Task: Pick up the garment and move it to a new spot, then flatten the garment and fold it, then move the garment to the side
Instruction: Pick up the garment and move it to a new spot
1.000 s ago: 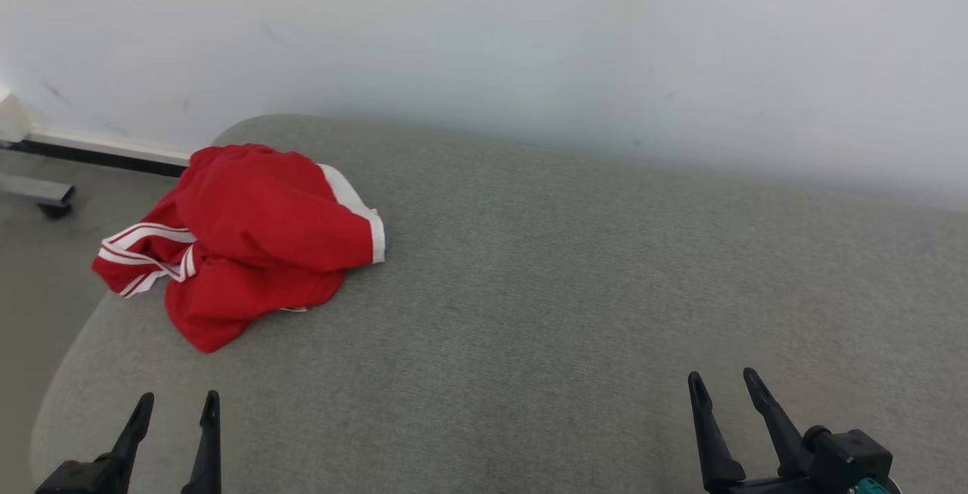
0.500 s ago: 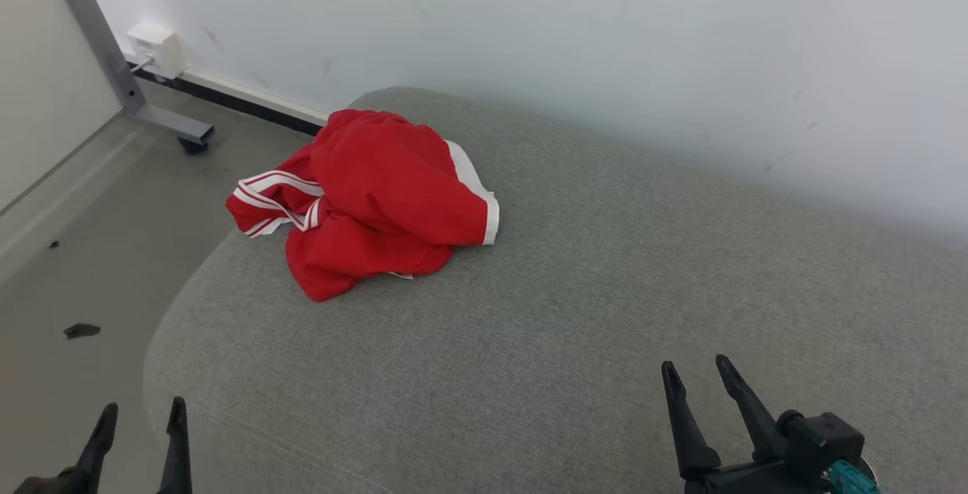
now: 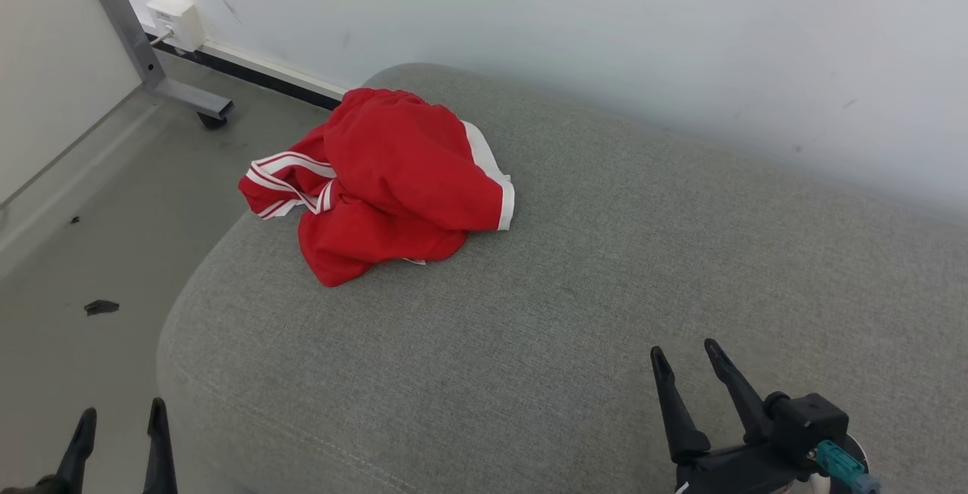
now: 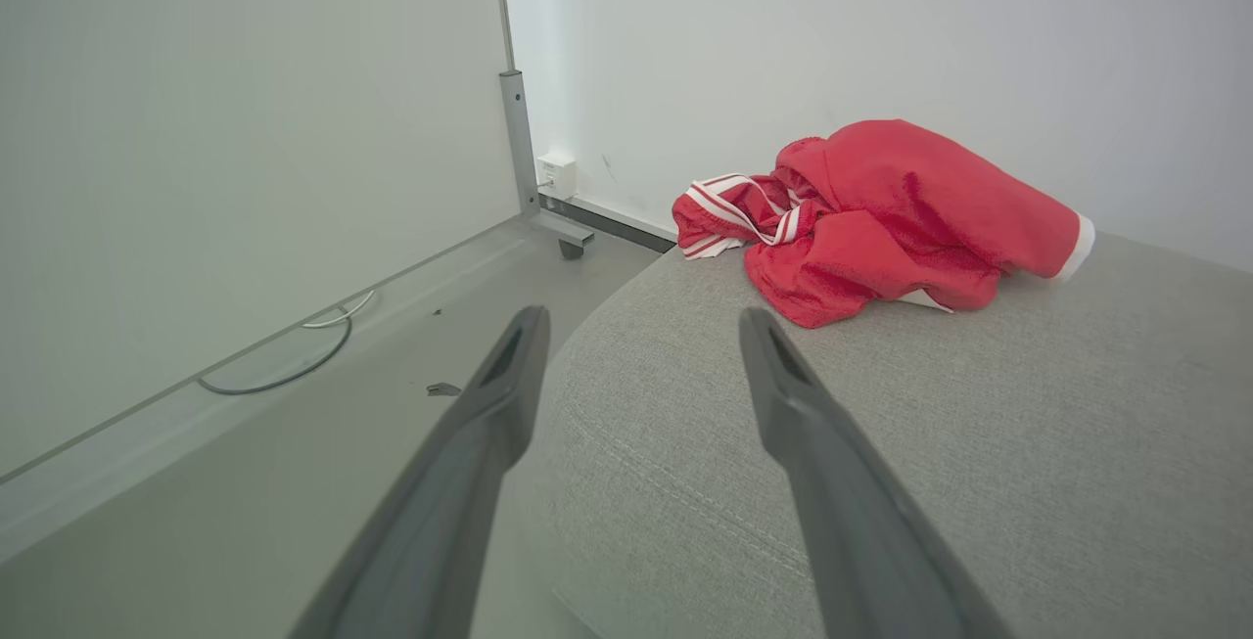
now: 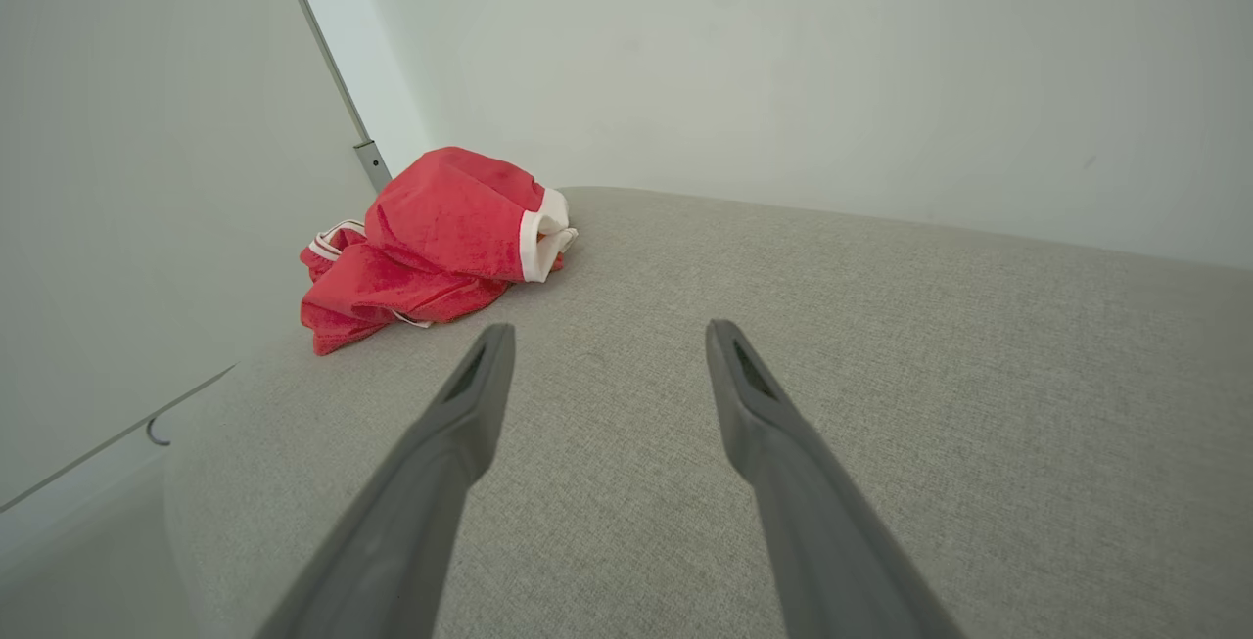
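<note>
Crumpled red garment (image 3: 386, 176) lying untouched at the far left corner of the grey cushion (image 3: 605, 267).
Left gripper (image 3: 123, 407) and right gripper (image 3: 684, 347) wait spread and empty, well short of it, presumably poised to reach; since the earlier frame the head camera has swung left, but the garment has not moved.

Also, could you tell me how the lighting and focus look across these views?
Head view: even, diffuse light, no glare; the red garment is sharp. Left wrist view: the left gripper looms large and soft-edged. Right wrist view: the right gripper likewise; sofa weave crisp.
</note>
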